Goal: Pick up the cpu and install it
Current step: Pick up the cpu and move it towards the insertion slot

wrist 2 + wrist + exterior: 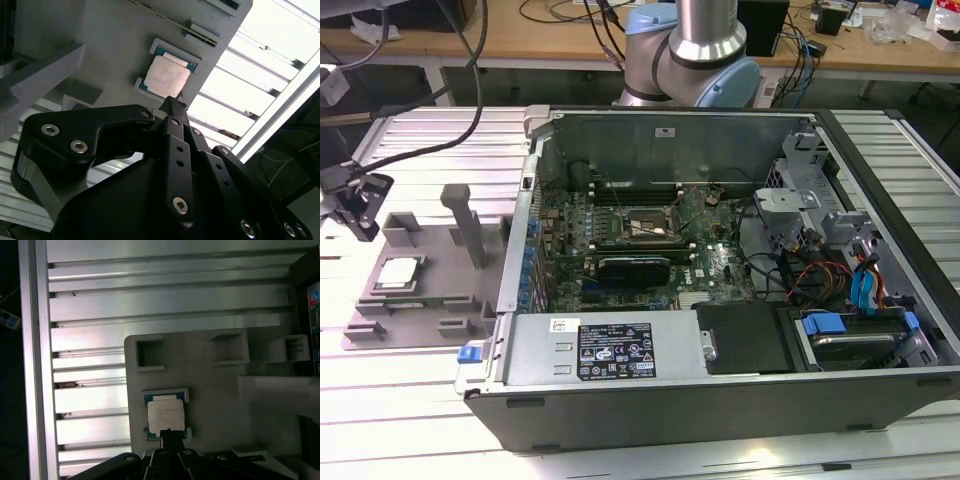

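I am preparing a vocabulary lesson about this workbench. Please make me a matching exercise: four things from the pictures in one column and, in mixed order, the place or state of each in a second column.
Things:
1. cpu
2. grey tray
3. computer case
4. pincer

Places or states:
A. lies open, its motherboard showing
B. sits in a recess of the grey tray
C. hangs above the tray's end at the exterior view's left
D. rests on the slatted metal table, beside the computer case

Pairs: 1-B, 2-D, 3-A, 4-C.
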Controlling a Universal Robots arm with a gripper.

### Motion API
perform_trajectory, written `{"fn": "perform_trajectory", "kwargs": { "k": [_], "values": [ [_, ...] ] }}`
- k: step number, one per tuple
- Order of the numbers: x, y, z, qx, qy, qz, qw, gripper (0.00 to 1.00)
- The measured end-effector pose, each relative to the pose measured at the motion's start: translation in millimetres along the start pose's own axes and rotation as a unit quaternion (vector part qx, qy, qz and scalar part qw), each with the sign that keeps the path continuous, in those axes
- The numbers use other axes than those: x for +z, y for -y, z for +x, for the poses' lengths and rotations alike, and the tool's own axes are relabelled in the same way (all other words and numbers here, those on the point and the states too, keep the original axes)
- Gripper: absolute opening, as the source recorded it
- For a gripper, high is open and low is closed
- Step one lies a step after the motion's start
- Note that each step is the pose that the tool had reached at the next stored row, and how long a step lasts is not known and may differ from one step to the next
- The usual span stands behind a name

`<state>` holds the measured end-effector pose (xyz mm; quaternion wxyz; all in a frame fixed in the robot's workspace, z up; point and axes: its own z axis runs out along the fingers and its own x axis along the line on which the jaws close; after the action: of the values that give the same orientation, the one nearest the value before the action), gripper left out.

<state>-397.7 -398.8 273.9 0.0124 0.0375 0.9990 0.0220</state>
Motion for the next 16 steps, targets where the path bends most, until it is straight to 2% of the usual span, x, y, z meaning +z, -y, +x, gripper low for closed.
{"fn": "perform_trajectory", "kwargs": {
  "k": [5,6,10,14,16],
  "values": [
    [6.3,0.2,-1.5,0.000,0.0001,0.0000,1.0000,0.11],
    [11.1,0.4,-2.2,0.000,0.0001,0.0000,1.0000,0.11],
    [23.1,0.6,-4.7,0.000,0.0001,0.0000,1.0000,0.11],
    [30.4,1.0,-4.8,0.000,0.0000,0.0000,1.0000,0.11],
    [37.5,1.8,-4.7,0.000,0.0001,0.0000,1.0000,0.11]
  ]
}}
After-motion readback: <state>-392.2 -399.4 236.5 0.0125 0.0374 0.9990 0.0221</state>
